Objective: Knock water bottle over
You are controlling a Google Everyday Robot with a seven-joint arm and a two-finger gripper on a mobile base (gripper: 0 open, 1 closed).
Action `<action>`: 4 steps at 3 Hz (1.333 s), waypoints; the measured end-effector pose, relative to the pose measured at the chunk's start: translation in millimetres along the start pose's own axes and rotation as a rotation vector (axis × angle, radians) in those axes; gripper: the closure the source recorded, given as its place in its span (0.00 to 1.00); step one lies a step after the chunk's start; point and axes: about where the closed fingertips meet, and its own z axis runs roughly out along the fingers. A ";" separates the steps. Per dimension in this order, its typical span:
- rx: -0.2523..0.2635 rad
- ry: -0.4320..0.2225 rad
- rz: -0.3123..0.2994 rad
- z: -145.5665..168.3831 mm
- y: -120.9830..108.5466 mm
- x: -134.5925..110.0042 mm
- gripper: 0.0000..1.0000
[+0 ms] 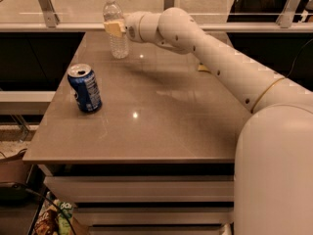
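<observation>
The water bottle (117,39) is a small clear ribbed plastic bottle with a white cap. It stands upright at the far left of the brown table (161,116). My gripper (113,27) reaches from the right on a long white arm. Its pale yellow tip is level with the bottle's upper body and overlaps it in the view. It touches the bottle.
A blue soda can (85,88) stands upright near the table's left edge, closer to me than the bottle. A metal and glass railing (44,6) runs behind the table. A small pale object (203,68) lies on the table under the arm. Drawers sit below the tabletop.
</observation>
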 end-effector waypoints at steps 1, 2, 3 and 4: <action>0.001 0.018 -0.005 -1.7 1.7 -2.2 1.00; 0.018 0.075 -0.009 -12.3 1.1 -6.9 1.00; 0.049 0.165 -0.013 -28.1 1.1 -10.4 1.00; 0.089 0.264 -0.012 -45.6 -1.5 -11.2 1.00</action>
